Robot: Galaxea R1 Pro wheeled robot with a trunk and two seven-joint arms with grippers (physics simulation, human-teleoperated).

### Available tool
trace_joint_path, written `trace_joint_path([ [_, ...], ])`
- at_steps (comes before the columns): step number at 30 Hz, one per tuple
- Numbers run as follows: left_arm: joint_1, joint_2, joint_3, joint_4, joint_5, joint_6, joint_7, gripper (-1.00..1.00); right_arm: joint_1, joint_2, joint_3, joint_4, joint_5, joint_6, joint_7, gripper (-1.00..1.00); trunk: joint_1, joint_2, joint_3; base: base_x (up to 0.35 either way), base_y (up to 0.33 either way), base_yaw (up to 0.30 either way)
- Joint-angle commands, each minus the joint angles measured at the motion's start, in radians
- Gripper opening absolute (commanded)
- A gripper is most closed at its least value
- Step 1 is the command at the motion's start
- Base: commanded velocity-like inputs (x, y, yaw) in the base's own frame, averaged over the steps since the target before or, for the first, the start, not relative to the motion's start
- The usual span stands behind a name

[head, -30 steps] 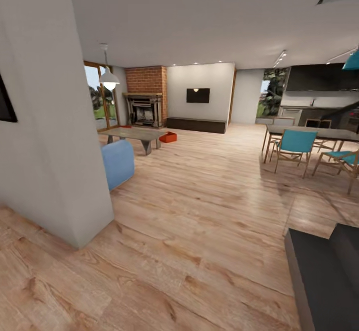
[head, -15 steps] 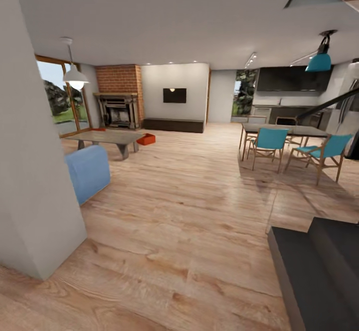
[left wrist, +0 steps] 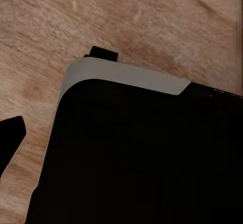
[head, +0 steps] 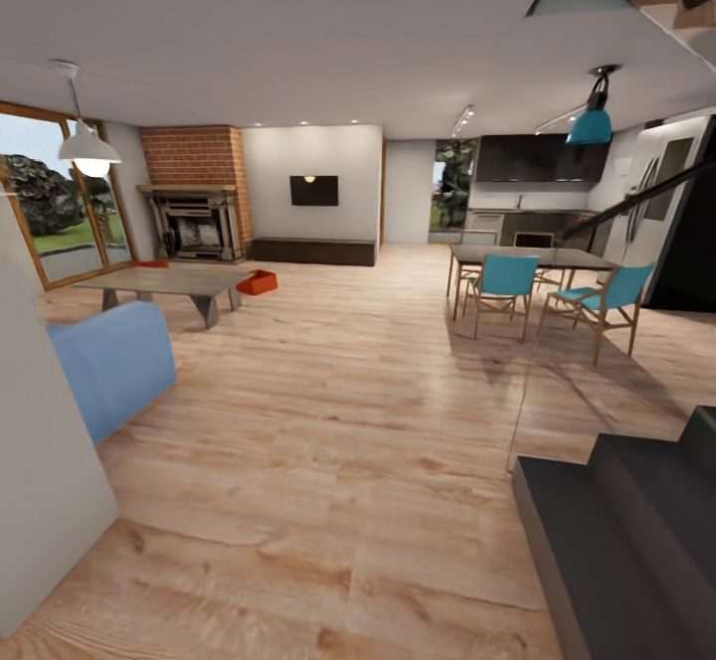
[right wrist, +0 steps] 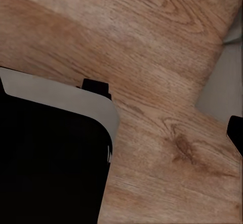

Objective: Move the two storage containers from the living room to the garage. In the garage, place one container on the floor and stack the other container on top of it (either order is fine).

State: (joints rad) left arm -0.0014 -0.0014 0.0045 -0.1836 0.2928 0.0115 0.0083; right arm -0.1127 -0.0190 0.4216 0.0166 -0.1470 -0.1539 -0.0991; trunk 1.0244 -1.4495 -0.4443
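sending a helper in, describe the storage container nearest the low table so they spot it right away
Find the brick fireplace at the far left of the room, then the low grey table in front of it. The storage container sits on the wood floor just off that table's right end: a small red-orange bin among grey and brown furniture.

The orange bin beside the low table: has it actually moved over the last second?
No. The orange bin sits at the same corner of the low table, before the fireplace; the camera shifted.

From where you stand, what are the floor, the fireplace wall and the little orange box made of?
The floor looks like pale wood planks with visible grain. The fireplace wall looks like red brick with mortar lines. The orange box seems smooth plastic, though it is too far to be sure.
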Motion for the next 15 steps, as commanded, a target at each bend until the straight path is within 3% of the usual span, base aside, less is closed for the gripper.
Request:
trace_joint_path([
  [1, 0.000, 0.000, 0.000, -0.001, 0.006, 0.001, 0.001, 1.00, -0.001, 0.000, 0.008, 0.002, -0.009, -0.005, 0.000, 1.00, 0.001, 0.000, -0.001, 0.322, 0.000, -0.013],
  [15, 0.000, 0.000, 0.000, 0.003, 0.006, 0.002, 0.001, 1.00, -0.001, -0.007, 0.009, 0.002, -0.008, -0.006, 0.001, 1.00, 0.001, 0.000, -0.001, 0.322, 0.000, -0.001],
])
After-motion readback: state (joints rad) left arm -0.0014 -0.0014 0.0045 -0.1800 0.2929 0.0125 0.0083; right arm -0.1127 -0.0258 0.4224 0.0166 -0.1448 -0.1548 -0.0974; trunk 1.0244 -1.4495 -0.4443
